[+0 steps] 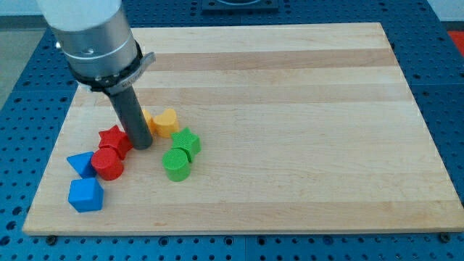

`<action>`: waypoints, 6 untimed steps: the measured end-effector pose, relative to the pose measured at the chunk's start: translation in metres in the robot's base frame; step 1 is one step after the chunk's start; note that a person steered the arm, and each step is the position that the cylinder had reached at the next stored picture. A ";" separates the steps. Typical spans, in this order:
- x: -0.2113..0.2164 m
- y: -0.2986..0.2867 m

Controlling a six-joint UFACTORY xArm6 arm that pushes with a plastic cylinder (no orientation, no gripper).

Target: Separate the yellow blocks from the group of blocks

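A yellow heart-shaped block (pixel 166 122) lies at the view's left-centre. A second yellow block (pixel 147 117) shows just left of it, mostly hidden behind the rod. My tip (pixel 141 145) rests on the board just below these, between the red star block (pixel 115 138) on its left and the green star block (pixel 185 140) on its right. A red cylinder (pixel 109 164) sits below the red star. A green cylinder (pixel 176 163) sits below the green star. A blue triangular block (pixel 81 162) and a blue cube-like block (pixel 85 194) lie at the lower left.
The wooden board (pixel 290 109) lies on a blue perforated table (pixel 449 87). The arm's grey body (pixel 94 36) looms over the board's upper left corner.
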State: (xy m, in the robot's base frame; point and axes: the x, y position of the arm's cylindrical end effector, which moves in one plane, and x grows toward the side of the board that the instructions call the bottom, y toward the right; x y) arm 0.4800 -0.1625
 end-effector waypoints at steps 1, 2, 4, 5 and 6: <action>-0.006 -0.006; -0.007 -0.019; -0.040 -0.041; -0.058 -0.041; -0.083 -0.031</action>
State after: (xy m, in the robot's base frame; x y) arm 0.3966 -0.1937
